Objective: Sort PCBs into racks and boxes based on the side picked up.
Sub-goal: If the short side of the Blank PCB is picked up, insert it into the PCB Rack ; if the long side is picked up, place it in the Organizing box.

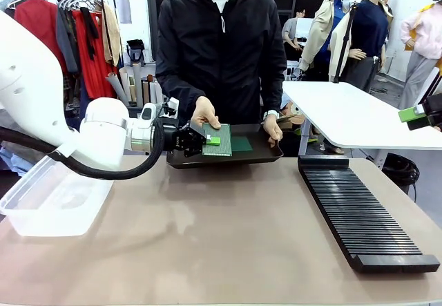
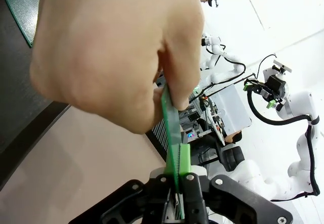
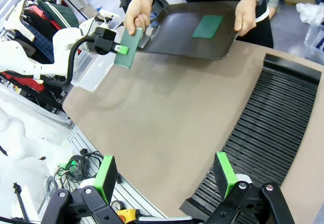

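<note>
Tan table [image 1: 207,237]: left pincer [image 1: 210,140] clenched on PCB [image 1: 222,147], person's hand [image 1: 205,112] gripping it too; right pincer [image 3: 164,166] released.

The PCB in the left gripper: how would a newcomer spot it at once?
Find the dark tray the person holds at the table's far edge. At its left end, one PCB is pinched by the person's hand and the left gripper. Its neighbour lies flat in the tray, untouched.
</note>
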`<state>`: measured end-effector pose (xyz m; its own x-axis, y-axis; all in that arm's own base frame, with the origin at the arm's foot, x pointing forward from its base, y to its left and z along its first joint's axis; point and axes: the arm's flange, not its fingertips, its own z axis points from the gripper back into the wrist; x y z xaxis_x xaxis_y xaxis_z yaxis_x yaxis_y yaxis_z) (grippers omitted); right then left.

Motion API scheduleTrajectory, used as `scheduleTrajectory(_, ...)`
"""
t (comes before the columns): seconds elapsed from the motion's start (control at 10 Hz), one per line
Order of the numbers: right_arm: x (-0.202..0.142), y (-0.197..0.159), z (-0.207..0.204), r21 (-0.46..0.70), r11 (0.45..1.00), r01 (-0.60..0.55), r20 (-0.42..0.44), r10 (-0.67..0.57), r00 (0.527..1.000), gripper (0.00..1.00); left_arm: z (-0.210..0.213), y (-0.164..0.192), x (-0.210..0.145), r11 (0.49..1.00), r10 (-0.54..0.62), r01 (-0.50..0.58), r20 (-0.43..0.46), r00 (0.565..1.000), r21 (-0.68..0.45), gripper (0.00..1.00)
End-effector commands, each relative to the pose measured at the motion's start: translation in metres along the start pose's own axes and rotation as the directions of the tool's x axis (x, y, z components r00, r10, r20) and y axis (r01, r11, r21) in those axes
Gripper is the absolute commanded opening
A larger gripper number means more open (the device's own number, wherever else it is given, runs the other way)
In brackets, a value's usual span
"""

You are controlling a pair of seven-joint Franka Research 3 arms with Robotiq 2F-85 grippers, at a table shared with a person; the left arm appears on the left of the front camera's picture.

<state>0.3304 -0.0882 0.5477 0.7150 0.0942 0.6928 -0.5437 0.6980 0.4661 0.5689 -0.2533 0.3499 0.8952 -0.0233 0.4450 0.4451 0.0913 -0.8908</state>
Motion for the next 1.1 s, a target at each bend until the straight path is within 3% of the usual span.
scheduleTrajectory(0.0, 0.0014, -0.0003, -0.0015, 0.023, 1.0, -0.012, 0.023, 0.011, 1.0, 1.0, -0.0004, -0.0005, 0.0001, 1.0, -0.001, 0.001, 0.0, 1.0, 0.0, 0.0)
scheduleTrajectory(1.0, 0.0014, -0.0003, -0.0015, 0.023, 1.0, -0.012, 0.023, 0.011, 1.0, 1.0, -0.0004, -0.0005, 0.0001, 1.0, -0.001, 0.001, 0.0, 1.0, 0.0, 0.0)
